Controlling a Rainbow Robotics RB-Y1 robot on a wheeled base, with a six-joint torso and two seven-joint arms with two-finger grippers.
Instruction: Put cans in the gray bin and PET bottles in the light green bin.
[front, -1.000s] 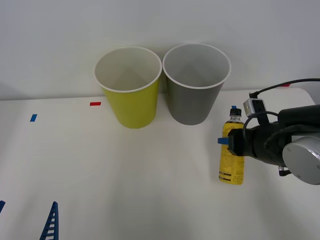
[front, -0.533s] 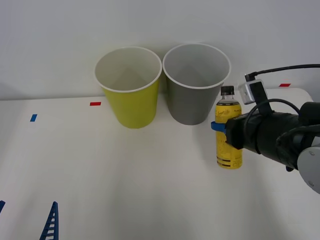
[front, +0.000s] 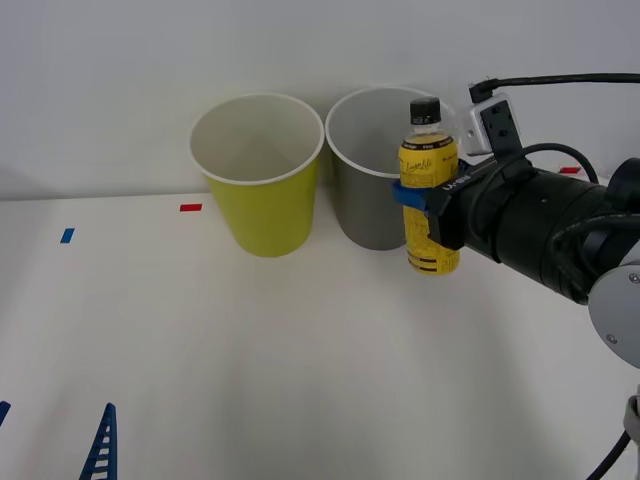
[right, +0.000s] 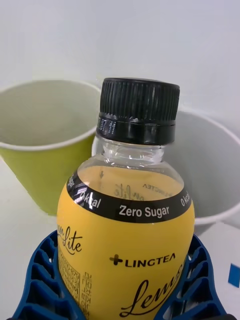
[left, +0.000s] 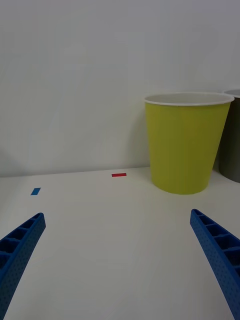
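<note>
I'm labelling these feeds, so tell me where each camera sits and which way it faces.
Front view: above the arms, looking down at the white table; right gripper holds the clear yellow-labelled bottle.
Right wrist view: on that wrist, facing the bottle.
Left wrist view: low, facing the wall; open left gripper.
All three share the yellow-green round bin and dark gray round bin.

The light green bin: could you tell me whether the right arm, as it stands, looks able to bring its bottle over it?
Probably yes. The right hand holds the bottle upright at rim height before the gray bin; the light green bin stands beside it, mouth open.
</note>
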